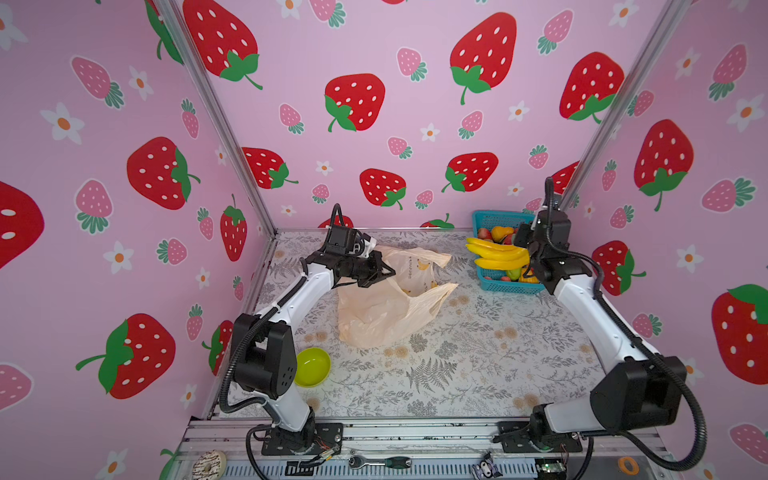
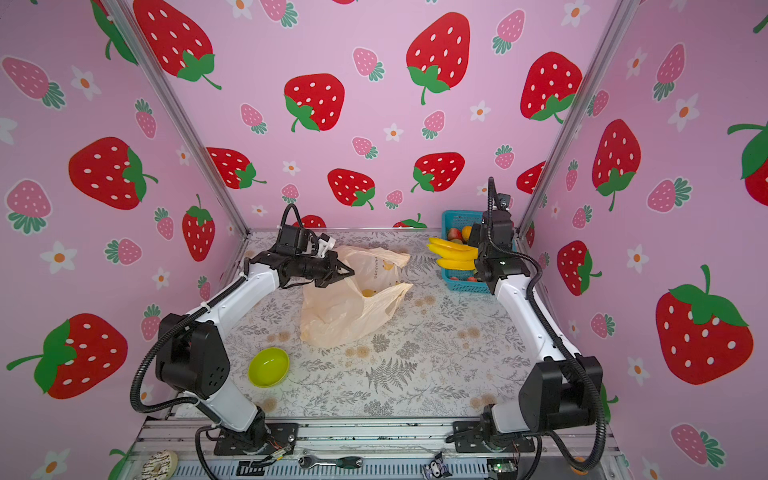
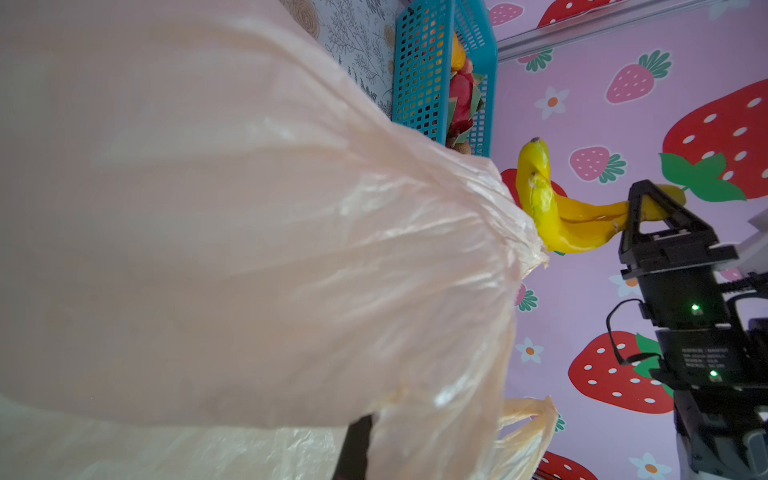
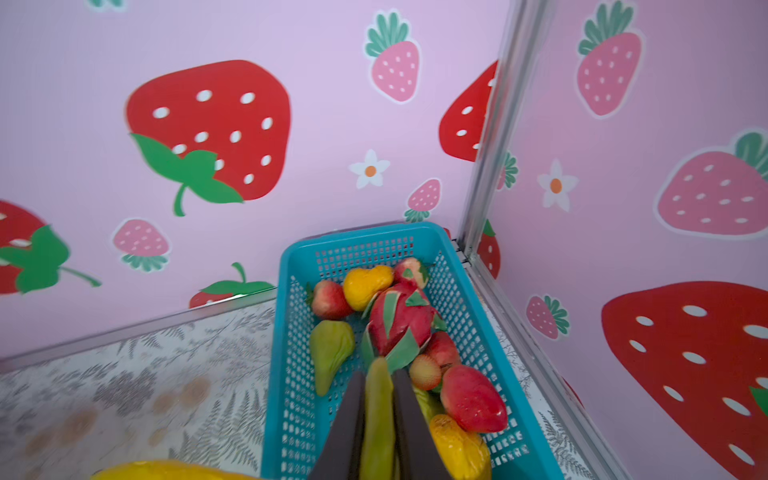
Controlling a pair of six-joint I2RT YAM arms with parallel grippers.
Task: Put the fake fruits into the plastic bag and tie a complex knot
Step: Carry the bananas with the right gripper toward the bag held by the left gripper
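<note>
Fern-print tabletop (image 1: 457,353): my left gripper (image 1: 388,272) pinches the crinkly peach plastic bag (image 1: 374,320) open toward the far edge. My right gripper (image 4: 377,376) clamps glossy yellow toy bananas (image 1: 496,253) over the far-right-corner teal mesh basket (image 1: 505,286). Next I'd carry them into the bag.

The peach plastic bag (image 1: 386,311) is held open by my left gripper toward the table's (image 1: 457,374) far edge. The bananas (image 1: 496,254) are hanging above the basket's (image 1: 496,285) fruits (image 4: 399,320).

Thin crinkly translucent plastic bag (image 1: 382,307) with soft sheen, glossy smooth plastic bananas (image 1: 496,252), teal perforated plastic basket (image 1: 505,286) at far right, glossy lime bowl (image 1: 312,367) near left, matt printed table cover (image 1: 457,365), brushed metal frame rails (image 1: 219,112).
</note>
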